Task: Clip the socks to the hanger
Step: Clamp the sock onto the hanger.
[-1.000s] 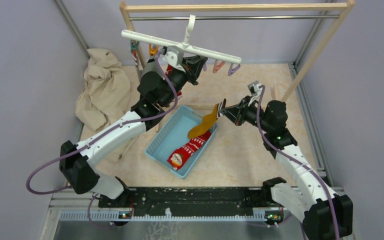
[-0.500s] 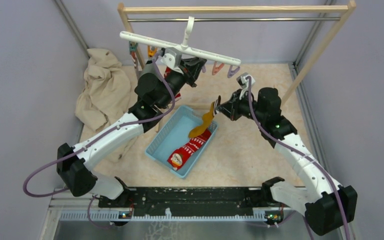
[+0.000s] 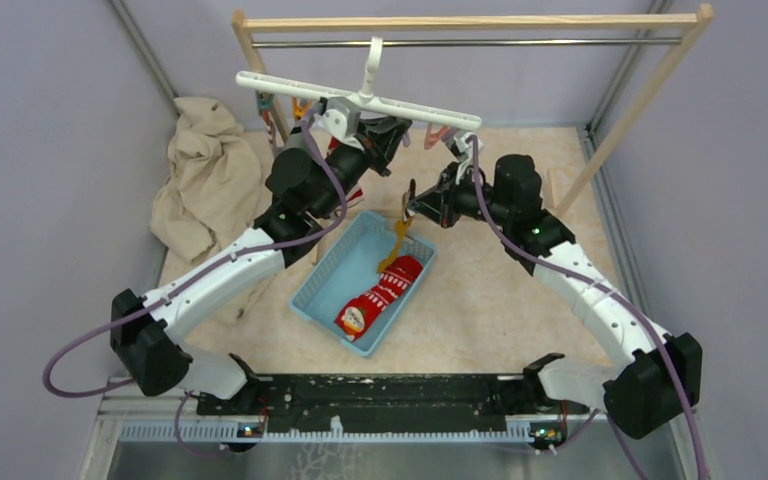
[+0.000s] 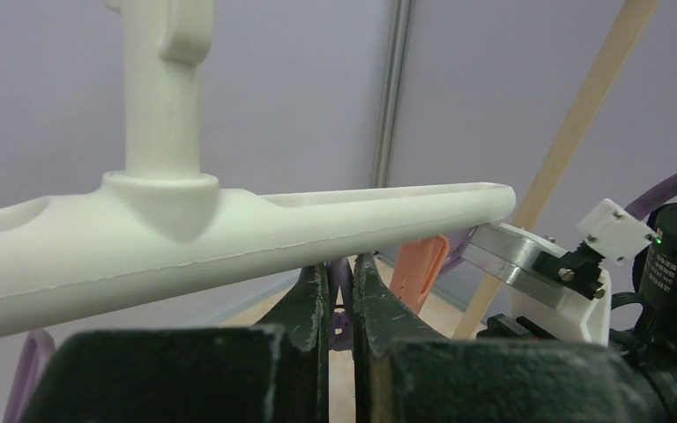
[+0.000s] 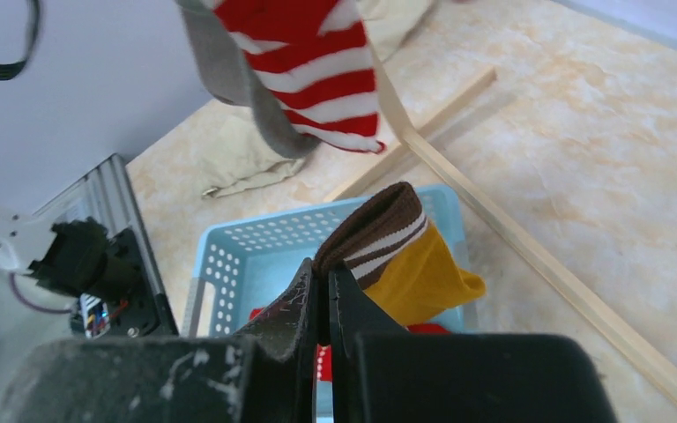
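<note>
The white hanger (image 3: 360, 98) hangs by its hook from the rack rail, and its bar (image 4: 273, 231) fills the left wrist view. Just under the bar, my left gripper (image 3: 385, 135) (image 4: 341, 269) is shut on a purple peg (image 4: 343, 313). An orange peg (image 4: 423, 264) hangs to its right. My right gripper (image 3: 412, 205) (image 5: 324, 278) is shut on the brown-and-white cuff of the mustard sock (image 3: 397, 245) (image 5: 423, 278), which dangles over the basket a little below and right of the left gripper. The red patterned sock (image 3: 375, 298) lies in the basket.
A light-blue perforated basket (image 3: 322, 290) (image 5: 238, 256) sits mid-floor. The wooden-framed rack (image 3: 470, 18) spans the back, its base bar (image 5: 529, 256) on the floor. A red-and-white striped sock (image 5: 326, 62) and a grey sock (image 5: 229, 70) hang nearby. Beige cloth (image 3: 205, 180) is heaped at left.
My right arm has swung left and up toward the hanger, carrying the mustard sock with it. The left arm has stayed at the peg, nudging the hanger slightly.
</note>
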Tool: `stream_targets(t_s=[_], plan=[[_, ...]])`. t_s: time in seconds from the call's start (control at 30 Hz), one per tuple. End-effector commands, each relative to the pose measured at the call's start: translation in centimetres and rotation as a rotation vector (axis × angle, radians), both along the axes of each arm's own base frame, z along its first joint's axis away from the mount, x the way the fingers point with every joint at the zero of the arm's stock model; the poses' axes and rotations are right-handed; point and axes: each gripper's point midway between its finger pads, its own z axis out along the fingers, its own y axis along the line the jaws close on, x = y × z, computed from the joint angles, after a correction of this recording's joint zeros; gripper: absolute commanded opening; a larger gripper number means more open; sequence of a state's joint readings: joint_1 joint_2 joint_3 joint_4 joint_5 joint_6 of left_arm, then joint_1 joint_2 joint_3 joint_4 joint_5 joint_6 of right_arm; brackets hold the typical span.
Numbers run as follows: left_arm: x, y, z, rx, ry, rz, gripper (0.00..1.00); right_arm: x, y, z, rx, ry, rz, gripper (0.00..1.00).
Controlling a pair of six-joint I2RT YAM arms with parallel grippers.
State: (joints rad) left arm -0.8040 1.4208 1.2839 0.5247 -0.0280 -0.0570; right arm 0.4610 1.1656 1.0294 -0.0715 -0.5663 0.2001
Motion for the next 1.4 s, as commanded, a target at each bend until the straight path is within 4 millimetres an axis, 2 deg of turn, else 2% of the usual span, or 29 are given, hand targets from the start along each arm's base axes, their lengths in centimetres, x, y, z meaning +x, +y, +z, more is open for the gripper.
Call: stream_targets(t_s=[0.0,0.07,0.23,0.53,0.73,0.87,0.97,1.2,1.27,1.37], plan=[[-0.9,-1.1,-4.3,0.123,0.079,-0.065,0.00,-2.3,1.9,7.3,0.131,-0.228,0.212,0.00],[-1.3,-0.8,-3.9,0.119,0.072,-0.067,0.00,-3.5,1.9,8.0,0.173,-0.234,0.302,0.00],[-1.8,-0.4,-3.3,0.117,0.069,-0.071,0.00,-5.6,1.4,8.7,0.223,-0.267,0.370,0.00],[-3.1,-1.2,-1.7,0.128,0.067,-0.156,0.00,-9.8,0.0,10.1,0.315,-0.348,0.495,0.00],[-3.6,-1.2,-1.1,0.136,0.066,-0.175,0.00,-11.3,-1.1,10.7,0.392,-0.406,0.543,0.00],[-4.0,-1.1,-0.5,0.137,0.060,-0.185,0.00,-12.4,-2.0,11.1,0.506,-0.400,0.632,0.00],[-4.2,-0.9,-0.2,0.140,0.060,-0.188,0.00,-10.8,-1.8,10.8,0.522,-0.342,0.631,0.00],[-4.6,-0.3,0.5,0.134,0.055,-0.181,0.00,-10.5,-1.7,12.2,0.554,-0.415,0.605,0.00],[-4.4,-0.1,0.4,0.133,0.059,-0.163,0.00,-9.7,-1.7,12.5,0.560,-0.423,0.551,0.00],[-4.0,0.1,0.2,0.138,0.065,-0.144,0.00,-7.1,-1.2,11.5,0.475,-0.403,0.391,0.00]])
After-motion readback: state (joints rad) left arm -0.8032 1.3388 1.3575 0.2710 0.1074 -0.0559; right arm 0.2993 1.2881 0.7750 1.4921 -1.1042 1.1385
